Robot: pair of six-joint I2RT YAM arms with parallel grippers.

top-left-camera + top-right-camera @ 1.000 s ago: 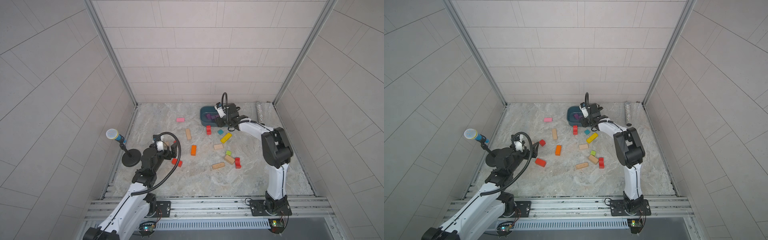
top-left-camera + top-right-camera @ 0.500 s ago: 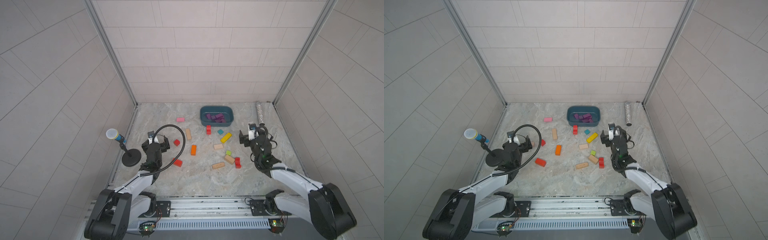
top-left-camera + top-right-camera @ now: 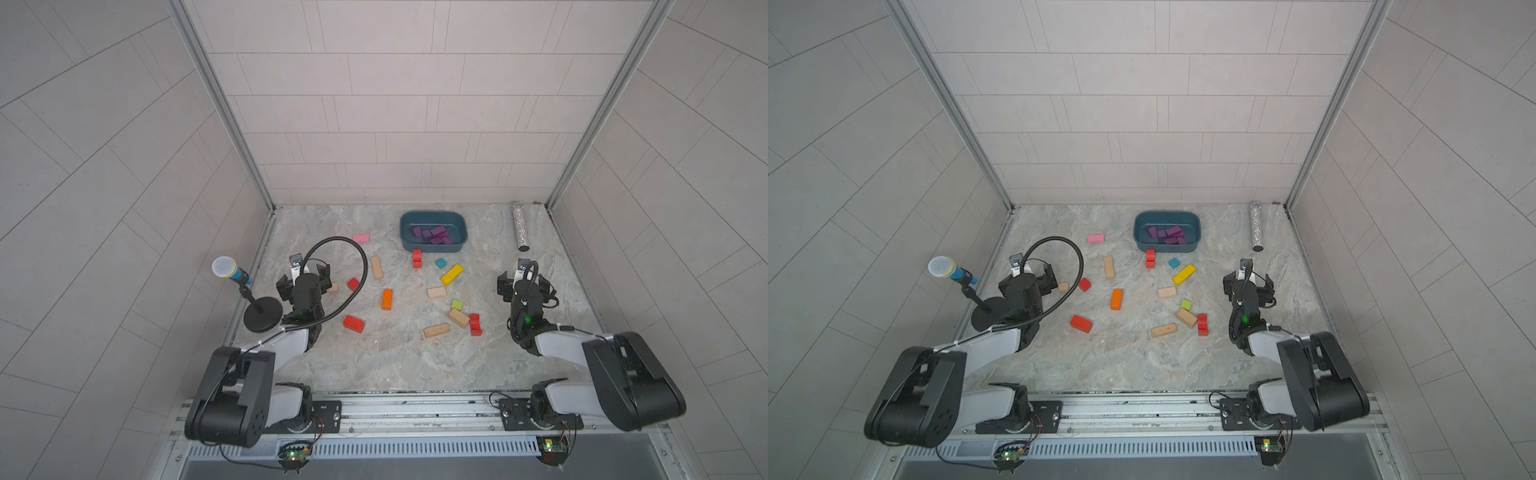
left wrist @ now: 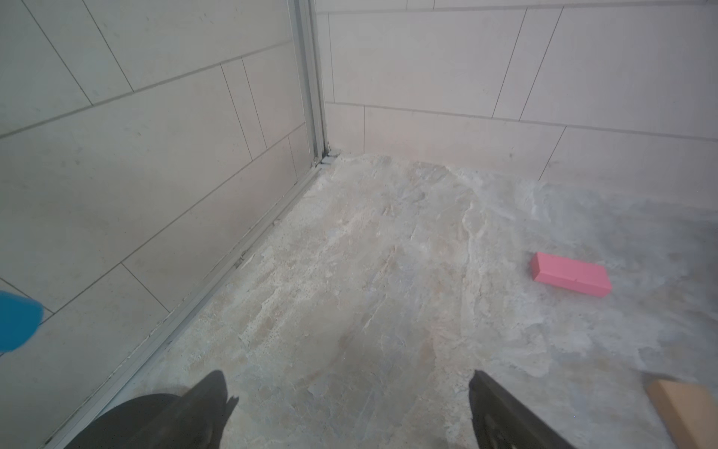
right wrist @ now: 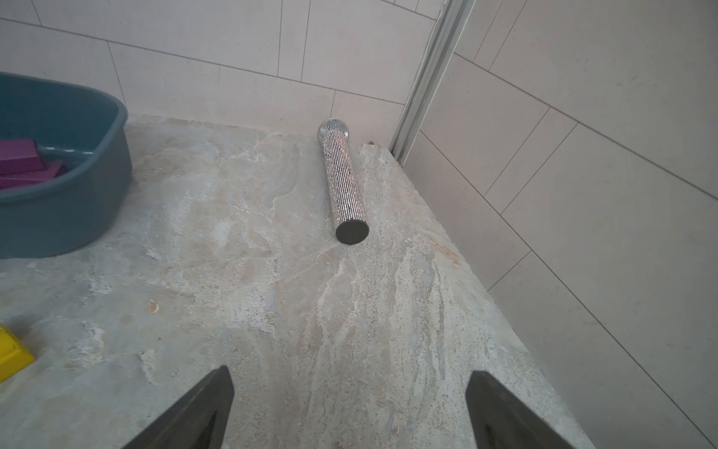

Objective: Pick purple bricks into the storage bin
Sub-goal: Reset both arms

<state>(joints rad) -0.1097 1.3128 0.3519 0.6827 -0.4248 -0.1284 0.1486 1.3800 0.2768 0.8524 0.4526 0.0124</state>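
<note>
The storage bin [image 3: 432, 248] [image 3: 1167, 247] is a dark teal tub at the back middle of the table. Several purple bricks [image 3: 434, 233] [image 3: 1170, 233] lie piled inside it. The right wrist view shows one end of the bin [image 5: 58, 214] with purple bricks [image 5: 19, 157] in it. My right gripper [image 3: 523, 279] [image 3: 1248, 279] [image 5: 349, 385] stands open over bare table at the right, well in front of the bin. At the left, my left gripper [image 3: 304, 277] [image 3: 1029, 277] [image 4: 349, 388] is open too, with nothing between its fingers.
A glittery silver cylinder [image 3: 519, 226] [image 5: 345, 182] lies at the back right corner. A pink block [image 3: 360, 238] [image 4: 571, 274] lies left of the bin. Red [image 3: 353, 323], orange [image 3: 387, 299], yellow [image 3: 452, 274] and wooden [image 3: 436, 330] blocks are scattered mid-table. A microphone stand [image 3: 262, 319] is beside the left arm.
The right gripper has drawn back from the bin to the table's right side and opened. The left gripper has shifted a little to the left.
</note>
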